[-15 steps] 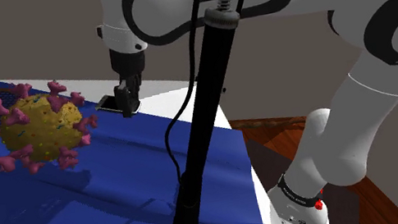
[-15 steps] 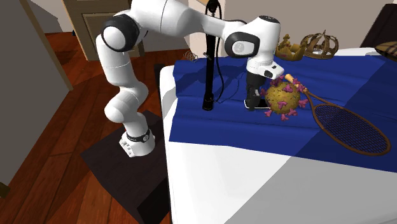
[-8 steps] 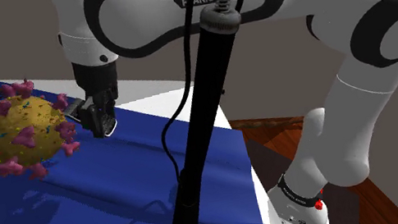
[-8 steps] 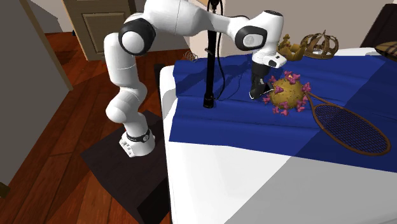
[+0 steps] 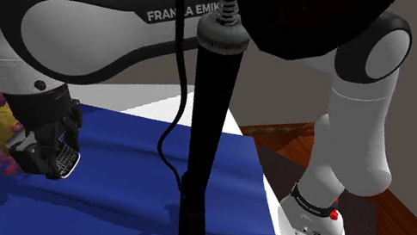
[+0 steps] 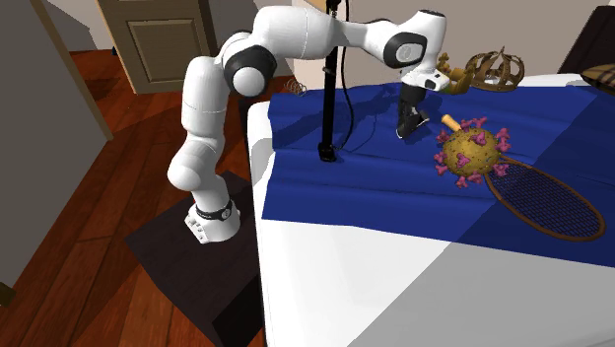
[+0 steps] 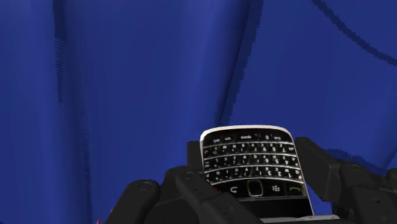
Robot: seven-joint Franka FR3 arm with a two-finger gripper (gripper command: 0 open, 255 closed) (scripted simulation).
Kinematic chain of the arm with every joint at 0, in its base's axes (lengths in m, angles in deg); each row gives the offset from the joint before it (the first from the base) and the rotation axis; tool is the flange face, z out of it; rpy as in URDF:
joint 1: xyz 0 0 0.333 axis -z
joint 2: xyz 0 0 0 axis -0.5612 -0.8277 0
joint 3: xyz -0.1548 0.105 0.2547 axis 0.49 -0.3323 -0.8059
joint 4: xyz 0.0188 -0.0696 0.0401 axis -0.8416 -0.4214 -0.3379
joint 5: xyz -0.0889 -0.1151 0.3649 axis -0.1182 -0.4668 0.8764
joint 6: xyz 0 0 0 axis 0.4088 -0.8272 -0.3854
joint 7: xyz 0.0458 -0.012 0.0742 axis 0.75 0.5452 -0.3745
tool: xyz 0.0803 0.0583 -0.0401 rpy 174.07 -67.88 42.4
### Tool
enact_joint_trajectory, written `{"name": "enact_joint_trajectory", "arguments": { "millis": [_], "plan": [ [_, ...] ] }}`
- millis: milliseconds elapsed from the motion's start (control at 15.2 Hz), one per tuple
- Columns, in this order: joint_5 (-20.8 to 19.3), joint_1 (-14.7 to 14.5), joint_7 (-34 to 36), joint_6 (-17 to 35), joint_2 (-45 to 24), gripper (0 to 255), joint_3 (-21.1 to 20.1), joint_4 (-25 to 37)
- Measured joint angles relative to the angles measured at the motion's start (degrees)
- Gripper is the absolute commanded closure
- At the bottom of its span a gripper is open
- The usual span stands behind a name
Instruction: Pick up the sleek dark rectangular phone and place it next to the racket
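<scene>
We count one phone [image 7: 254, 167], clasped between the fingers of the end effector [image 7: 254, 191] over the blue cloth [image 7: 127, 76]. Its keypad end is in sight and the rest is hidden. One spiky ball [image 6: 471, 153] covers part of the handle of the one racket [image 6: 540, 197]. One black pole [image 6: 325, 99] stands nearby.

The rectangular black phone [image 7: 251, 168] had a silver rim and rows of white-marked keys; the fingers [image 7: 318, 172] were black. The rumpled cloth [image 6: 375, 177] was deep blue, and the round mustard-yellow ball [image 6: 465, 153] bore pink spikes.
</scene>
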Motion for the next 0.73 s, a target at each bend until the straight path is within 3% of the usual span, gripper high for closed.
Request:
{"name": "enact_joint_trajectory", "arguments": {
  "millis": [330, 726],
  "plan": [
    [-2.90, -5.67, 5.10, -4.40, -9.11, 255, -0.77, 13.21],
    [-3.22, -5.79, 5.72, -0.43, -10.08, 255, -0.66, 10.06]
  ]
}}
